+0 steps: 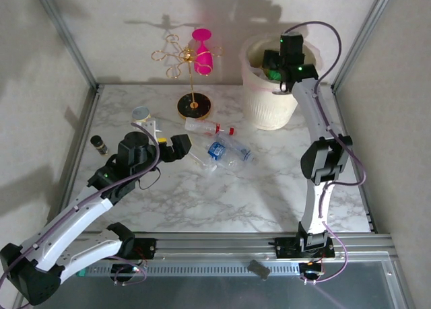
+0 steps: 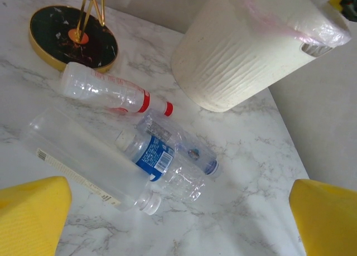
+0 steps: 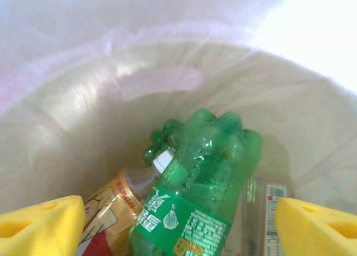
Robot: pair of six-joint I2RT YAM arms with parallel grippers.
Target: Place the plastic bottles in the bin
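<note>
Green bottle (image 3: 201, 178) sits down inside the cream bin (image 1: 268, 110) next to an orange-labelled one (image 3: 109, 211). The right gripper (image 3: 178, 228) hangs over it, yellow pads spread wide and not touching it. Four clear bottles lie on the marble table (image 1: 222, 201) near the gold stand (image 1: 194, 107): a red-capped one (image 2: 106, 91), a blue-labelled one (image 2: 159, 158), a bigger one (image 2: 83, 161) and a slim blue-capped one. Left gripper (image 2: 178, 222) hovers above them, fingers spread wide too.

green bottle (image 3: 201, 172), cream bin (image 2: 240, 55), marbled table (image 1: 222, 194)

R pincer (image 1: 276, 71) over the bin (image 1: 269, 110) (far right), clear bottles (image 1: 222, 151) mid-table just beside L pincer (image 1: 174, 143)
</note>
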